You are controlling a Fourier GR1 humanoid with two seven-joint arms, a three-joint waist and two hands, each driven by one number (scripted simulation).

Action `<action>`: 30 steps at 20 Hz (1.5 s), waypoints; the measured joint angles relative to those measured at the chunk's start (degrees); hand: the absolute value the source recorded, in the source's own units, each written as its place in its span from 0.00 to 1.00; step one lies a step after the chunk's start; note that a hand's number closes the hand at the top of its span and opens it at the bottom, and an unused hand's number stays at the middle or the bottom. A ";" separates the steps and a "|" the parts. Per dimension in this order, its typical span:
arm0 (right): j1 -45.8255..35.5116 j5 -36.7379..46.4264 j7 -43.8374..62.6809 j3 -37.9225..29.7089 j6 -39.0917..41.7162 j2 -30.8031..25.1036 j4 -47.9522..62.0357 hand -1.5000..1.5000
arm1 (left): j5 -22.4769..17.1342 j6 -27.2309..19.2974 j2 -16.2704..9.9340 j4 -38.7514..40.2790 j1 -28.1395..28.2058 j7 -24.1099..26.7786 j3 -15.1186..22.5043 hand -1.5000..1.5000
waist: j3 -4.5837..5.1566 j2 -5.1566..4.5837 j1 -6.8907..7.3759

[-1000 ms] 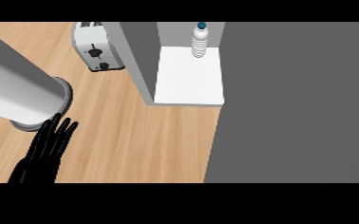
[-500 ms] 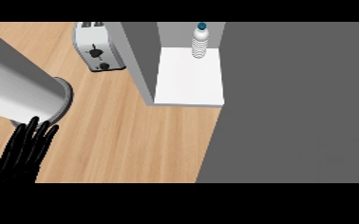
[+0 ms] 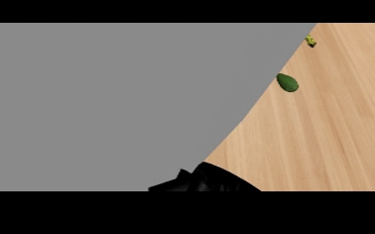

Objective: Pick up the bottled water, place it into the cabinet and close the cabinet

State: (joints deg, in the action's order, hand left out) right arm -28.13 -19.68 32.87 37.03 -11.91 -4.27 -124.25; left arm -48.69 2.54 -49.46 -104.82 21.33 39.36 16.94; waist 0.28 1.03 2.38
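Head view, looking steeply down. A flat, featureless grey surface [image 3: 124, 104] fills most of the field, from the left edge across the top. It has a matte, even tone with no seam, grain or marking. Its right boundary is a smooth curve that runs from the upper right down toward the lower centre. I cannot tell from this view what the surface belongs to.

To the right of that curve lies the counter [image 3: 322, 139], a pale wood top with fine, straight grain lines running roughly up and down the view.

Two small things rest on the wood. Close to the grey edge is a dark green, smooth-skinned, egg-shaped item [image 3: 287, 82], narrower at its upper end. Farther up, near the top right, is a small yellow-green object [image 3: 310, 40] of irregular outline, too small to identify. The two are well apart from each other.

At the bottom edge, where the grey curve meets the wood, part of my right hand [image 3: 201, 181] shows as a glossy black, faceted mass. Only its upper part is in view. I cannot tell whether it is spread or closed, or whether it has hold of anything.

The bottled water is hidden from this view, so I cannot tell where it stands.
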 measured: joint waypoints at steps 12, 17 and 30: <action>-23.21 -11.51 -7.44 2.21 -13.57 3.76 24.14 1.00 | -2.24 1.51 -3.00 -6.36 4.68 -2.30 -5.96 0.00 | -0.38 -1.11 0.86; -25.19 -19.85 -6.80 -0.06 -1.73 3.96 29.97 1.00 | -2.05 1.79 -2.93 -7.69 7.02 -2.46 -7.92 0.00 | -0.36 -1.15 0.30; -23.99 -17.31 -16.44 -10.67 11.69 2.36 47.11 1.00 | -2.51 2.13 -0.84 -12.35 9.62 -7.87 -13.27 0.00 | -0.26 -1.01 -1.14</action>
State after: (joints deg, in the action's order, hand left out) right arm -52.13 -36.99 16.43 26.35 -0.22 -1.91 -77.14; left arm -51.20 4.67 -50.30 -117.17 30.96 31.49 3.67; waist 0.02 0.02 1.24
